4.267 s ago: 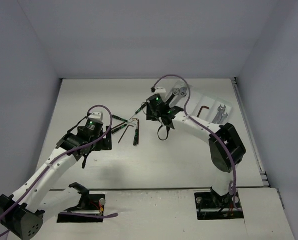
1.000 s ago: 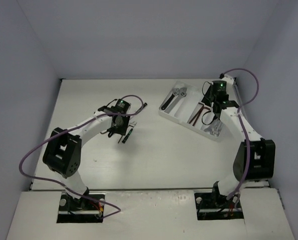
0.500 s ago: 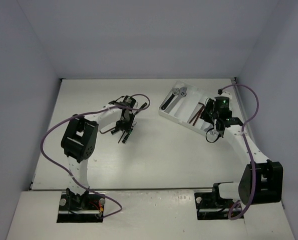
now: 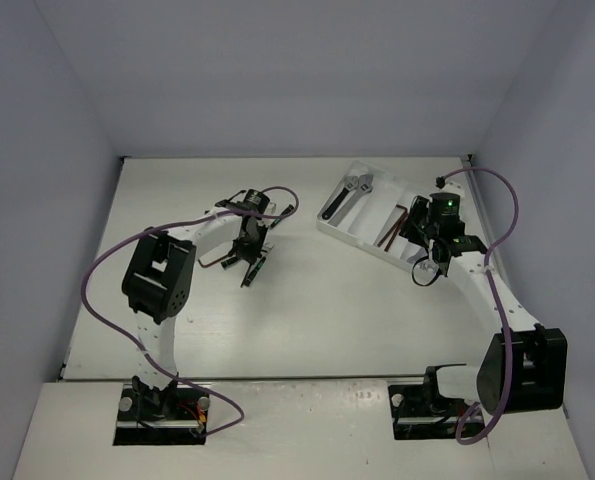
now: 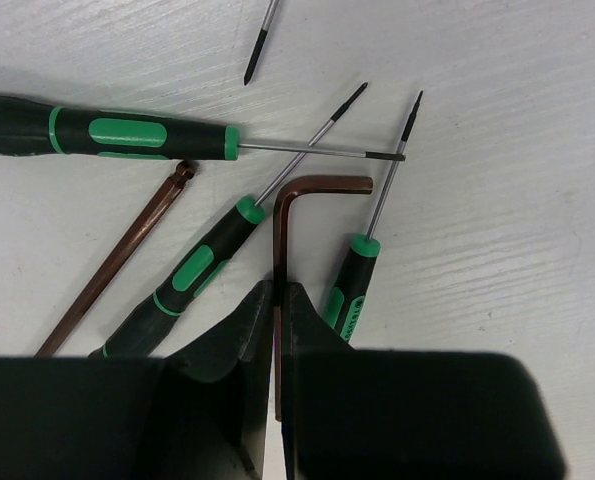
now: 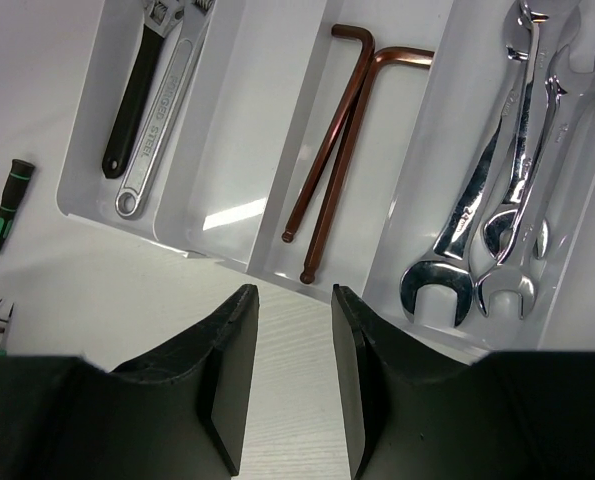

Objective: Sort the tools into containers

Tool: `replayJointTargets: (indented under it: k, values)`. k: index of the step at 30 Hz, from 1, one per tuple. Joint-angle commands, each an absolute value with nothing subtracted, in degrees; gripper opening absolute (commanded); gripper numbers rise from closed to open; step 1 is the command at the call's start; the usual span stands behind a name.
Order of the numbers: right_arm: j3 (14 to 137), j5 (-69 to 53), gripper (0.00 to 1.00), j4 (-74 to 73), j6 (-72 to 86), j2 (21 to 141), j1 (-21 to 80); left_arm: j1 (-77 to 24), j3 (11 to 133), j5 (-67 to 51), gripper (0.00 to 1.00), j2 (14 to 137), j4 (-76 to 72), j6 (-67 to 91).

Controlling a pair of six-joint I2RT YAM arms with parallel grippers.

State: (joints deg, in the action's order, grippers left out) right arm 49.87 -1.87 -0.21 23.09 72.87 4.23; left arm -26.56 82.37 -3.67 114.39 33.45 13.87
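A: What is the left hand (image 5: 277,292) doing?

B: It is clenched on the long shank of a hex key (image 5: 322,184). The key lies on the table (image 5: 517,200) with its bent end pointing away from the fingers.

A: What lies around that key?

B: Three screwdrivers (image 5: 199,272). One slants just to the key's left and one lies just to its right. The third lies across the far side, and its thin shaft crosses the shaft of the first and reaches that of the second. A second key (image 5: 127,258), ball-ended, slants further left, its lower end hidden behind the hand. From above, this whole group lies well apart from the tray (image 6: 262,120).

A: And the right hand (image 6: 292,295)?

B: It is released, with its fingers apart and nothing between them. It hangs over the tray's near edge.

A: What does the tray hold?

B: Seen from that wrist, the leftmost compartment has the adjustable wrench (image 6: 132,110) with its black handle, and a silver wrench (image 6: 172,105) lies alongside it. Two compartments over lies a pair of keys (image 6: 332,150), their bends at the far end and their shanks crossing. The rightmost compartment has the open-end wrenches (image 6: 507,190), lying lengthwise and overlapping.
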Motion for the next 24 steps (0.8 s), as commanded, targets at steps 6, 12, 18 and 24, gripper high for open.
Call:
replayJointTargets:
  k: [6, 12, 18, 24]
  values:
    - [52.03, -7.09, 0.33, 4.07, 21.93, 68.97, 8.32, -26.54, 85.38, -8.60, 0.00, 103.44, 34.24, 18.53]
    - [53.48, -9.21, 0.33, 7.75, 23.01, 67.59, 17.86, -26.67, 89.82, -11.76, 0.00, 97.36, 32.06, 26.51]
    - [53.34, -12.17, 0.37, 15.78, 26.67, 67.50, 24.47, -26.84, 86.64, -18.87, 0.00, 92.36, 20.28, 38.83]
    - [55.20, -12.13, 0.44, 19.30, 27.50, 69.02, 30.32, -29.15, 85.32, -20.83, 0.00, 90.93, 12.26, 47.39]
